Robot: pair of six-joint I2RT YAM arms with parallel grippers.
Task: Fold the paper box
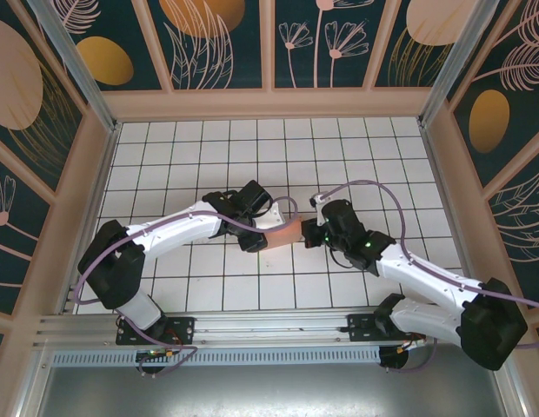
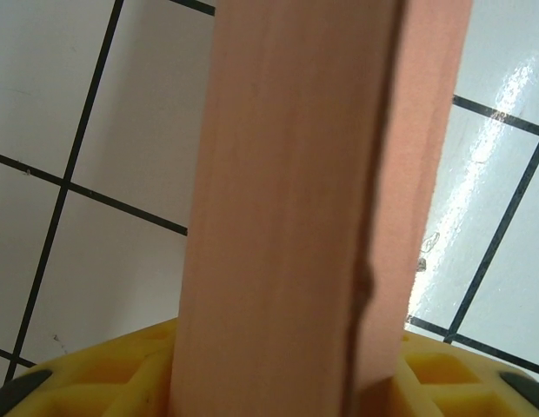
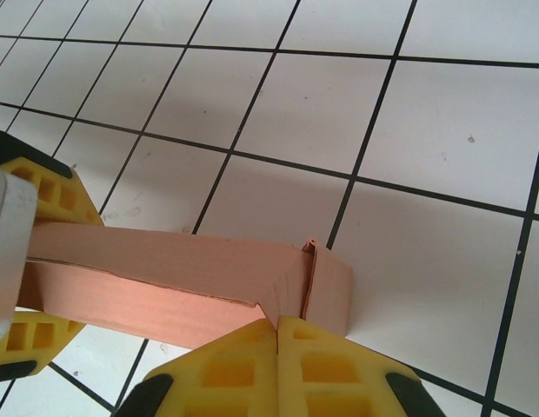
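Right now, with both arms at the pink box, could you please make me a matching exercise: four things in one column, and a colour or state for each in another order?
Things:
1. paper box
2. left gripper
3. right gripper
4. table

Colour or state:
A. white tiles with dark lines
B. fingers shut together
C. salmon-pink card
D. fingers clasp the box from two sides

Pairs: 1-C, 2-D, 3-B, 4-A

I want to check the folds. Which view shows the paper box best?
Right wrist: the paper box shows its long body, creases and folded end flap. Top external shows it small and far off; left wrist gives a close-up of two long faces.
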